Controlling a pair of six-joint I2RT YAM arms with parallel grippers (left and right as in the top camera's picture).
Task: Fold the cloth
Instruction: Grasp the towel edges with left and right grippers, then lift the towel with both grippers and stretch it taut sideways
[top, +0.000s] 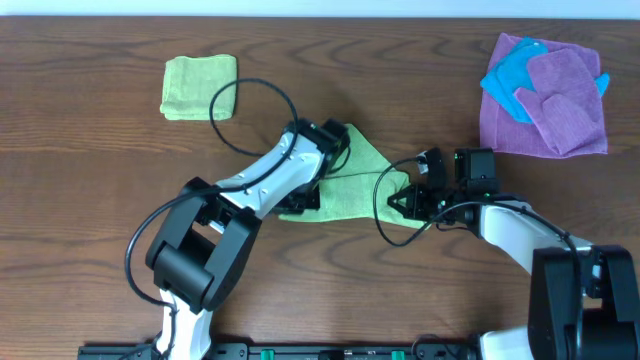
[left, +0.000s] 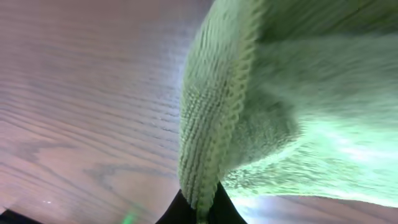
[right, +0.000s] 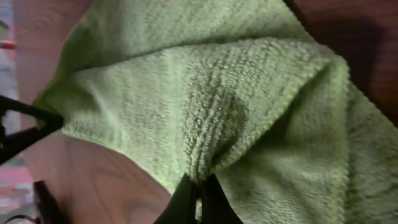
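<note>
Two grippers hold the cloth (top: 362, 182), which lies bunched at mid-table. The left gripper (left: 199, 208) is clamped on its stitched edge, and the right gripper (right: 198, 198) is pinched shut on a raised fold. Bare wooden table (top: 90, 170) lies open all around. A folded green wad (top: 198, 87) and a purple cloth (top: 560, 105) sit well apart at the far side.

The overhead camera looked straight down on the whole tabletop (top: 100, 200); both wrist cameras sat very close, sharing the yellow-green cloth (top: 360, 160).
</note>
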